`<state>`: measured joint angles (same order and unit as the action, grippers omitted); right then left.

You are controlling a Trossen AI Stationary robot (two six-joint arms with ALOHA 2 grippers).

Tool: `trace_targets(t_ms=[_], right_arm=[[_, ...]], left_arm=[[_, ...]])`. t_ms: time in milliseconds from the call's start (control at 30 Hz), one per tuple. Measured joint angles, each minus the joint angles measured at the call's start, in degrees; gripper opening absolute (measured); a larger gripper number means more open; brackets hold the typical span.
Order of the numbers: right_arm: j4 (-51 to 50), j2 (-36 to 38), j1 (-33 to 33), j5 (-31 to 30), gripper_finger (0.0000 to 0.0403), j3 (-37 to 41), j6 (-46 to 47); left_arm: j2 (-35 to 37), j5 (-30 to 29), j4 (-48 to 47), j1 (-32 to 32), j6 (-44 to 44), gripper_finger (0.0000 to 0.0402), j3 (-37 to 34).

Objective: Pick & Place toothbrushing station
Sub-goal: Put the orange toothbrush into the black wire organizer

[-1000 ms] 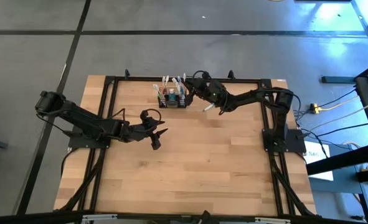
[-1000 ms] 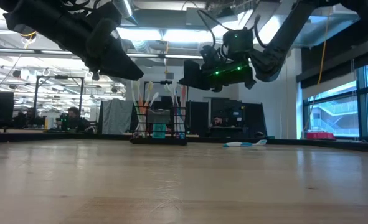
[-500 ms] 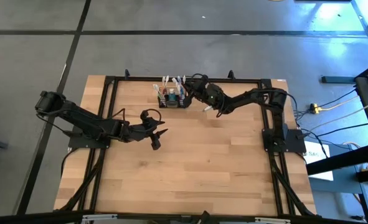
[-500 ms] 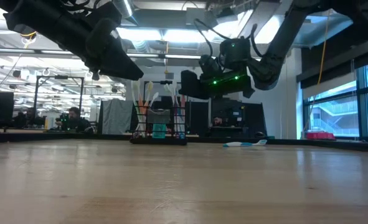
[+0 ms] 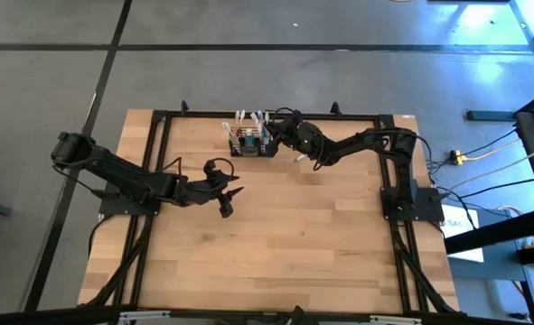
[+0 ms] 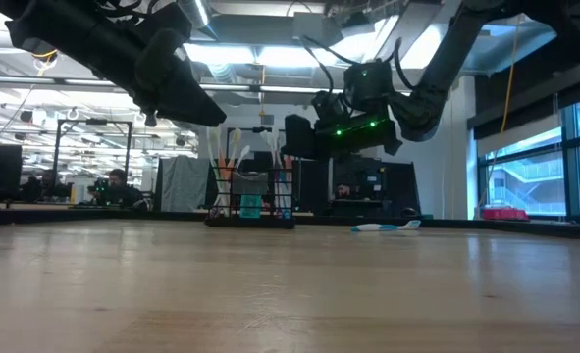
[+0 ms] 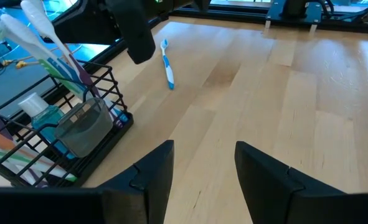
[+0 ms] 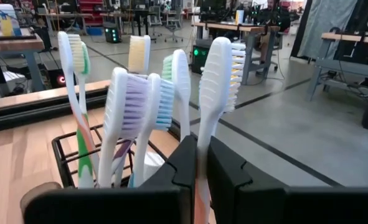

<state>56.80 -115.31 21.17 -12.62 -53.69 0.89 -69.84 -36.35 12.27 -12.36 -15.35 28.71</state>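
The toothbrushing station, a black wire-mesh basket [image 5: 250,143], stands on the table near its far edge and holds several upright toothbrushes and a teal tube [image 7: 45,118]. It also shows in the low view [image 6: 251,204] and the right wrist view [image 8: 65,151]. My right gripper [image 5: 276,134] is at the basket's right side, above its rim, shut on a white toothbrush [image 8: 223,62]. My left gripper [image 5: 234,193] hovers open and empty over the table's middle, nearer than the basket. My right gripper pinches the white toothbrush's handle [image 8: 202,144] below the head, between its two fingers [image 8: 232,177]. The fingers come about level from the table's right and lie across the handle. The brush stands upright, head up; its lower end is hidden by the fingers.
A blue-and-white toothbrush [image 7: 168,67] lies flat on the table to the right of the basket, also seen in the low view [image 6: 386,226]. A black frame [image 5: 163,135] runs around the table top. The wood in front of the basket is bare.
My right gripper has moved slightly down, closing in on the basket's right side. The basket and my left gripper have kept still.
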Motion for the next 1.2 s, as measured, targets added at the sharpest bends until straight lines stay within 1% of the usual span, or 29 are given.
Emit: trace_targets(t_ms=[300,400,533,633,1200], right_arm=[[-1.1,0.0,0.0,0.4,0.0025,0.0,0.0],[-1.0,0.0,0.0,2.2,0.0025,0.0,0.0],[-1.1,0.0,0.0,1.6,0.0025,0.0,0.0],[-1.1,0.0,0.2,2.8,0.0025,0.0,0.0],[-2.7,0.1,0.3,2.5,0.0039,-0.1,0.2]], left_arm=[[0.0,0.0,0.0,0.0,0.0,0.0166,0.0],[0.0,0.0,0.0,0.0,0.0,0.0166,0.0],[0.0,0.0,0.0,0.0,0.0,0.0166,0.0],[0.0,0.0,0.0,0.0,0.0,0.0166,0.0],[0.0,0.0,0.0,0.0,0.1,0.0166,0.0]])
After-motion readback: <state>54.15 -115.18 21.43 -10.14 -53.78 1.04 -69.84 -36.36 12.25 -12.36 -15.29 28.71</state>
